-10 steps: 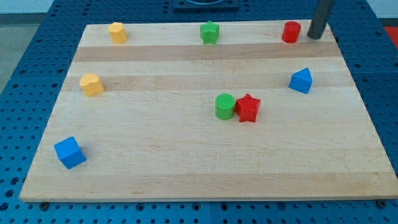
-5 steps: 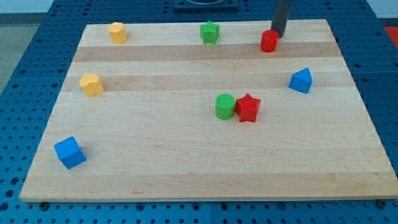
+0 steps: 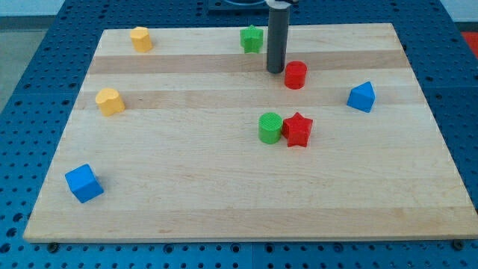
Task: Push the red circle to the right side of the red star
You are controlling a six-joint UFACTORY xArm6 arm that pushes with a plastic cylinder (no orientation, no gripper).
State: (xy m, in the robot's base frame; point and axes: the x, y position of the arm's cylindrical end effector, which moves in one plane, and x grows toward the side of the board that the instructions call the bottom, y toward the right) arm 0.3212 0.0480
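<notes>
The red circle [image 3: 296, 75] lies on the wooden board in the upper middle of the view. My tip [image 3: 275, 70] stands just to its left, close to it or touching it. The red star [image 3: 298, 129] lies lower down, near the board's centre, straight below the red circle. A green circle [image 3: 269, 128] touches the star's left side.
A green star [image 3: 252, 38] sits at the view's top, just left of the rod. A blue block [image 3: 361, 96] is at the right. Yellow blocks lie at the top left [image 3: 140, 38] and left [image 3: 110, 101]. A blue cube [image 3: 84, 183] is at the bottom left.
The rod swept from the top right corner to the left and down. The red circle was pushed left and down the board, from the top right edge to the upper middle.
</notes>
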